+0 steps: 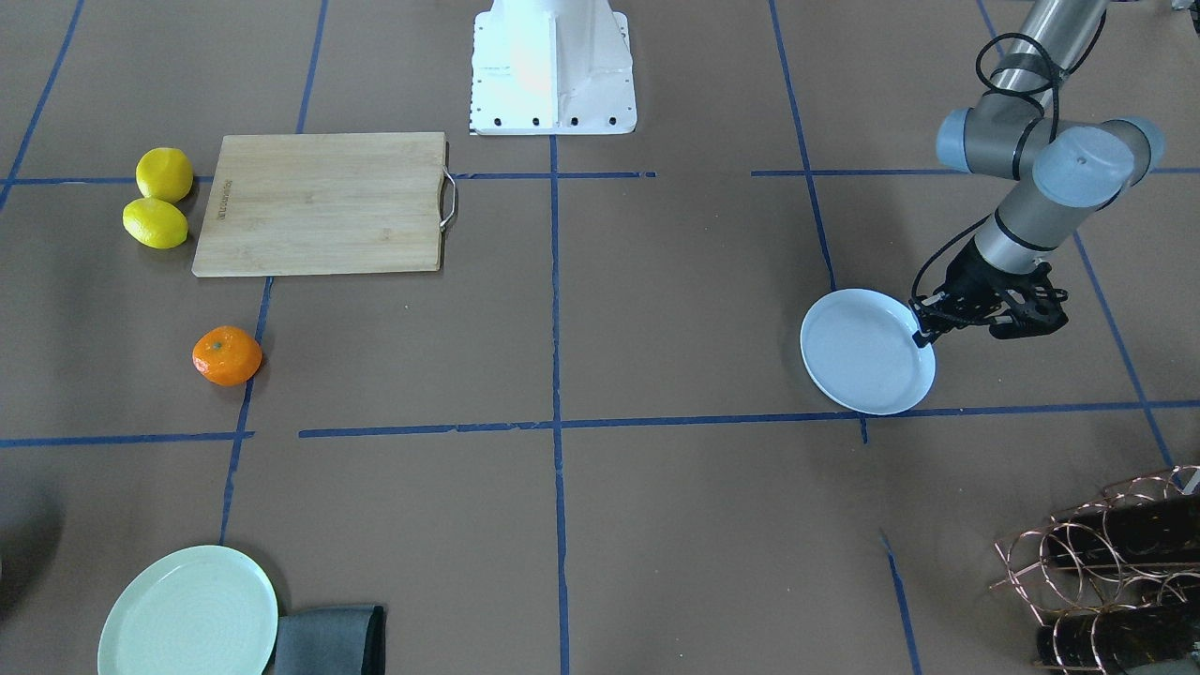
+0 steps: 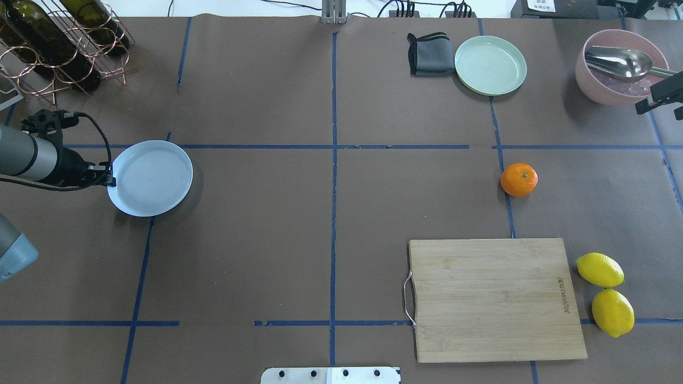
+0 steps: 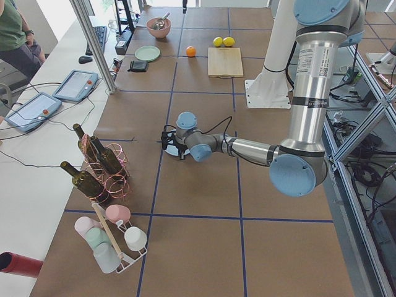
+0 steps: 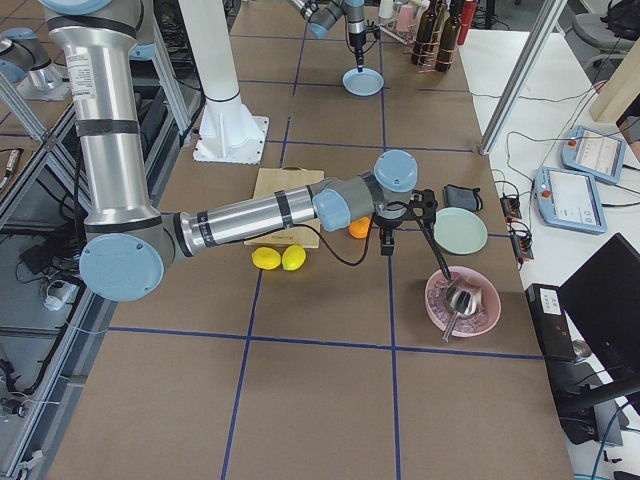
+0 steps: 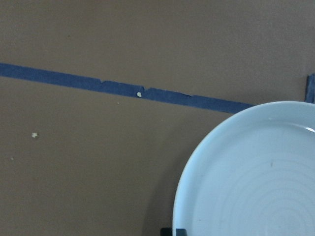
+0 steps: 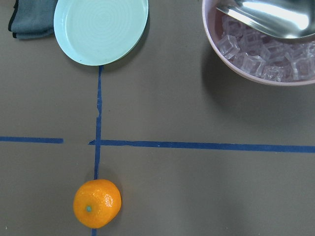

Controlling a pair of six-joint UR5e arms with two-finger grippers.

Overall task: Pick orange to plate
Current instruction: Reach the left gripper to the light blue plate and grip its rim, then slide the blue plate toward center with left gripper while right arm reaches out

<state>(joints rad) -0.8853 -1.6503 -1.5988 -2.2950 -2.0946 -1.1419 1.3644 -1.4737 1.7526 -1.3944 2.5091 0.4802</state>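
Left gripper (image 1: 925, 330) is clamped on the rim of the plate (image 1: 862, 352). The right gripper (image 2: 659, 98) is fully open. We find the orange (image 2: 518, 180) well apart, on a blue tape line (image 2: 496, 128) of the brown-papered table (image 2: 331, 224), between the cutting board (image 2: 491, 298) and the mint-green plate (image 2: 490, 65).

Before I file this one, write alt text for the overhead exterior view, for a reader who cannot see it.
The left gripper is at the rim of the white plate on the view's left, while the orange lies far to the right. Nearer the robot on that side sit a wooden cutting board and two lemons.
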